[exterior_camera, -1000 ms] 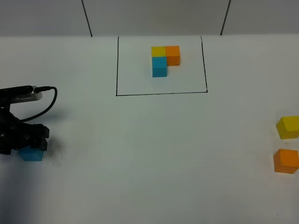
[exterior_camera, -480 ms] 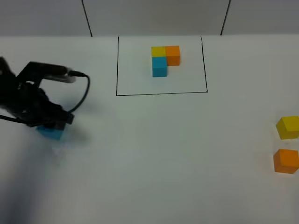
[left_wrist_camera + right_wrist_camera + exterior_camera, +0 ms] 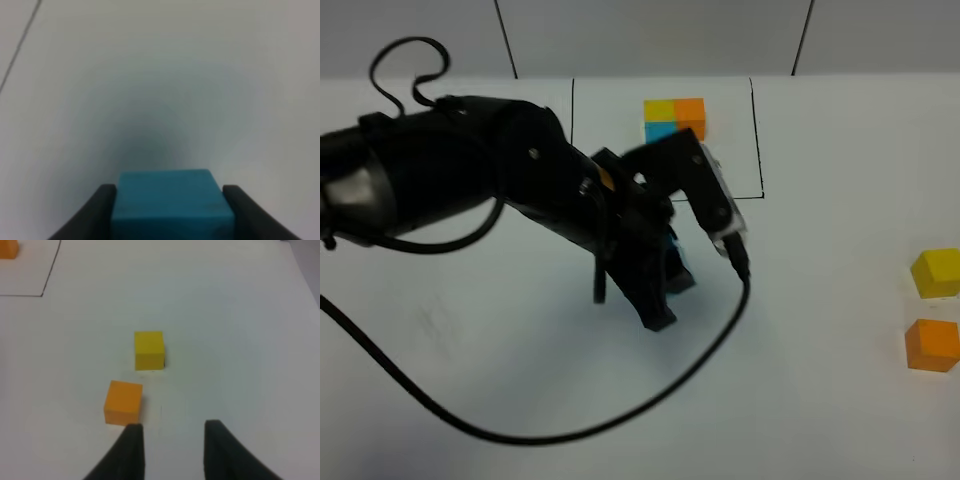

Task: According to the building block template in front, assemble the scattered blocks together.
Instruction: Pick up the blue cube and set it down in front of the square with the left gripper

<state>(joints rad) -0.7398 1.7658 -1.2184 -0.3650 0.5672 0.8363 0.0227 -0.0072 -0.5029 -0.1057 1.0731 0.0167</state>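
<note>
The template [image 3: 676,116], a yellow, orange and blue cube cluster, sits inside the black drawn rectangle [image 3: 758,150] at the back; my left arm hides its lower part. My left gripper [image 3: 665,275] is shut on the sky-blue cube [image 3: 672,255] over the table's middle, just in front of the rectangle. In the left wrist view the blue cube [image 3: 170,202] sits between the two black fingers [image 3: 100,212]. The loose yellow cube [image 3: 935,273] and orange cube [image 3: 932,344] lie at the far right. My right gripper [image 3: 175,450] is open and empty, well back from the orange cube [image 3: 123,402] and yellow cube [image 3: 149,350].
My left arm and its black cable [image 3: 570,430] stretch across the left and middle of the white table [image 3: 820,400]. A corner of the black rectangle [image 3: 50,270] shows in the right wrist view. Dark seams run down the back wall [image 3: 505,40].
My left gripper has carried the blue cube from the table's far left edge to the middle, in front of the rectangle. The yellow and orange cubes have not moved.
</note>
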